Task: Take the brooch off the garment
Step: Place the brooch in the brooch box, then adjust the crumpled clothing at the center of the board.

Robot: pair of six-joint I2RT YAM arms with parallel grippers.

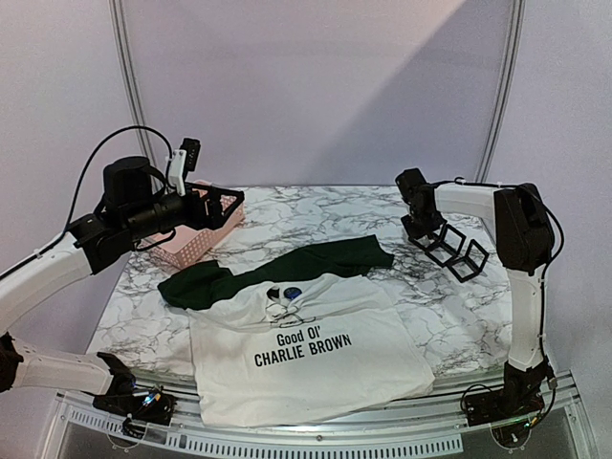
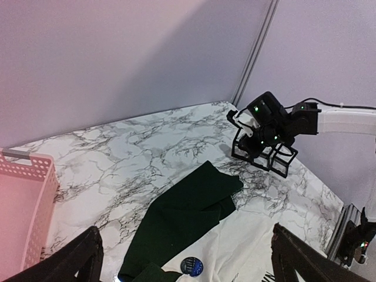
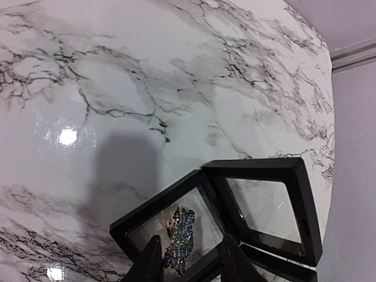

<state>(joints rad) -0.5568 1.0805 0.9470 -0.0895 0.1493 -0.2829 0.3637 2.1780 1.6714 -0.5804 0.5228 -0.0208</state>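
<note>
The white T-shirt [image 1: 306,359] with dark green sleeves [image 1: 316,260] lies flat at the table's front, its print facing up. A round blue badge [image 1: 293,293] sits by its collar and also shows in the left wrist view [image 2: 192,266]. A blue jewelled brooch [image 3: 182,238] lies inside an open black display case [image 3: 258,205], [image 1: 459,251] at the back right. My right gripper [image 3: 190,238] hovers over that case, fingers apart on either side of the brooch. My left gripper [image 1: 222,204] is open wide and empty, high above the table's left.
A pink perforated basket [image 1: 196,241] stands at the back left under my left gripper, and its edge shows in the left wrist view [image 2: 26,200]. Grey walls close the back. The marble table's front edge carries the arm bases.
</note>
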